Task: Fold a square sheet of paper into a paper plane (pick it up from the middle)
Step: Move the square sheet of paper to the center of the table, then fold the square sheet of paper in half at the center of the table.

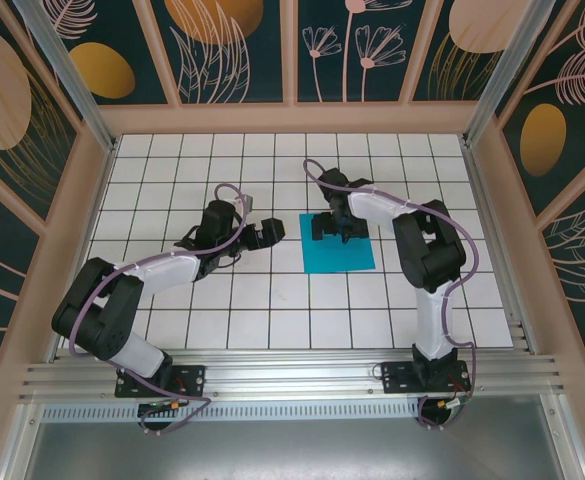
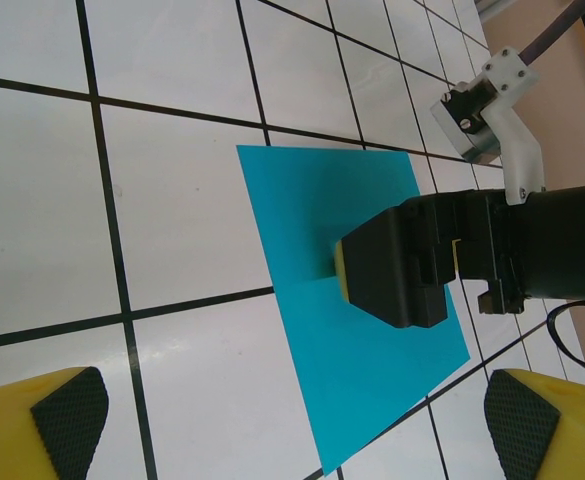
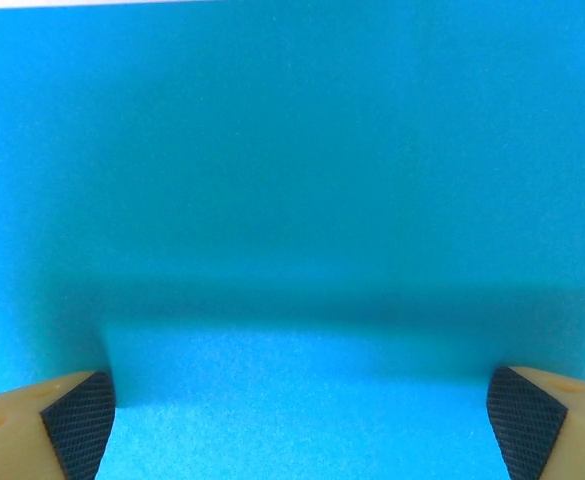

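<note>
The square sheet of paper (image 1: 338,252) is teal-blue and lies flat and uncreased on the white grid table, right of centre. My right gripper (image 1: 332,228) points down over its far half with jaws wide open. In the right wrist view both pads straddle bare paper (image 3: 292,150), and the right gripper (image 3: 302,430) holds nothing. My left gripper (image 1: 270,232) hovers just left of the sheet, open and empty. The left wrist view has the sheet (image 2: 372,370) ahead of the left gripper (image 2: 297,425), with the right gripper's black finger (image 2: 397,270) set down on its middle.
The white tiled table (image 1: 222,300) is ringed by a wooden frame with patterned panels (image 1: 222,50). An aluminium rail (image 1: 292,375) runs along the near edge by the arm bases. A purple cable (image 2: 562,340) loops off the right arm beside the sheet.
</note>
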Robot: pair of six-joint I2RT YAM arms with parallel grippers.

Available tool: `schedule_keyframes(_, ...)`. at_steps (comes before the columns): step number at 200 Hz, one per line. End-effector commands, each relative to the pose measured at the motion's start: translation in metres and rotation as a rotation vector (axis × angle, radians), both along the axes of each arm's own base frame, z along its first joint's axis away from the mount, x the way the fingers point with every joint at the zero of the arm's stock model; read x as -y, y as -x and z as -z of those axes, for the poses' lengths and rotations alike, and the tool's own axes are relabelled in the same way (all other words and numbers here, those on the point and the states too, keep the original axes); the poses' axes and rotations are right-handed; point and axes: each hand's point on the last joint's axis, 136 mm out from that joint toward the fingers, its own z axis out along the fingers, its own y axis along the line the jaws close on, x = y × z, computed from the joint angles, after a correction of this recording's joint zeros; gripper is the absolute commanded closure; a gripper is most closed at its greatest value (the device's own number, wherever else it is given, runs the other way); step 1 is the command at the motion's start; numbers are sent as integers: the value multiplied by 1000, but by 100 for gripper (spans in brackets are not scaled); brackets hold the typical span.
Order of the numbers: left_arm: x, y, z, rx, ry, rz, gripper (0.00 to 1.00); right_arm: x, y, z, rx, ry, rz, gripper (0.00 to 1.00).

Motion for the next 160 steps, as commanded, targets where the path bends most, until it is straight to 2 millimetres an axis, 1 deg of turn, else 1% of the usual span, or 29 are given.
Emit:
schedule_keyframes(1, 0, -3, -5, 17, -8, -3, 2, -3, -4, -25, 41, 12, -2, 1)
schedule_keyframes(20, 0, -3, -5, 17, -6, -2, 1, -3, -8, -37, 68, 6, 8, 1)
schedule_keyframes(31, 0, -3, -5, 17, -6, -2, 1, -4, -8, -36, 68, -1, 8, 1)
schedule_keyframes(64, 1, -3, -5, 17, -4, -1, 2, -9, -2, -14, 17, -6, -1, 1)
schedule_keyframes(95, 1, -2, -4, 12, -4, 2, 1, -9, 6, 11, -37, 8, -3, 1)
schedule_keyframes(134, 0, -1, -3, 11, -9, 3, 1, 0, 22, 41, -98, 43, 2, 1)
schedule_keyframes(160, 0, -1, -3, 10, -7, 4, 1, 3, 28, 48, -112, 43, 10, 2)
